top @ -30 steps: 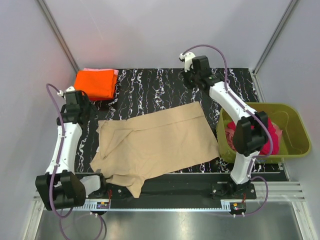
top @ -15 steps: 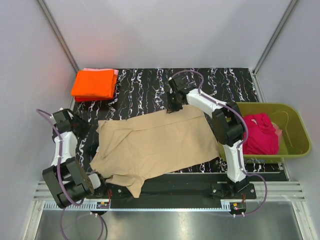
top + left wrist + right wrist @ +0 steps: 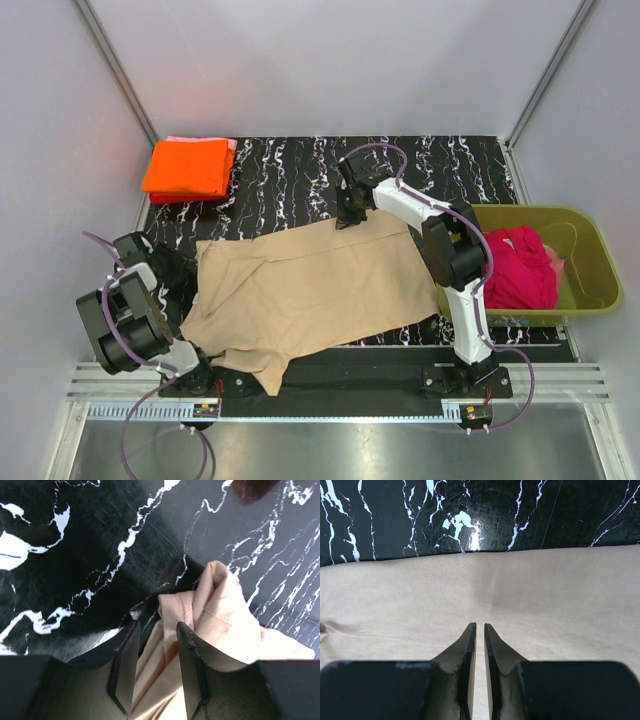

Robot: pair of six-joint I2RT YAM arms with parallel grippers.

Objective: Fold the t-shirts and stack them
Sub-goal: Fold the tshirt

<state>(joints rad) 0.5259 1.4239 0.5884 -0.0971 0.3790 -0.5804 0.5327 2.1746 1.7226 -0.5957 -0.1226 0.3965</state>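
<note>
The tan t-shirt (image 3: 310, 285) lies spread out and rumpled across the middle of the marbled table. My left gripper (image 3: 168, 270) is at its left edge. In the left wrist view its jaws (image 3: 157, 625) stand apart, with a bunched fold of the tan cloth (image 3: 225, 615) between them. My right gripper (image 3: 348, 214) is down on the shirt's far edge. In the right wrist view its fingers (image 3: 480, 626) are closed to a thin slit on the tan cloth (image 3: 545, 590). The orange t-shirt (image 3: 188, 168) lies folded at the back left on a pale pink one (image 3: 232, 146). The magenta t-shirt (image 3: 515, 265) is bunched in the tub.
The olive-green tub (image 3: 592, 232) stands at the table's right edge, beside the right arm. The table (image 3: 290, 175) is black with white veins. Grey walls close in the back and both sides. A metal rail runs along the front.
The right arm swung from the back of the table onto the shirt's far edge and has held there. The left gripper moved down and in to the shirt's left edge.
</note>
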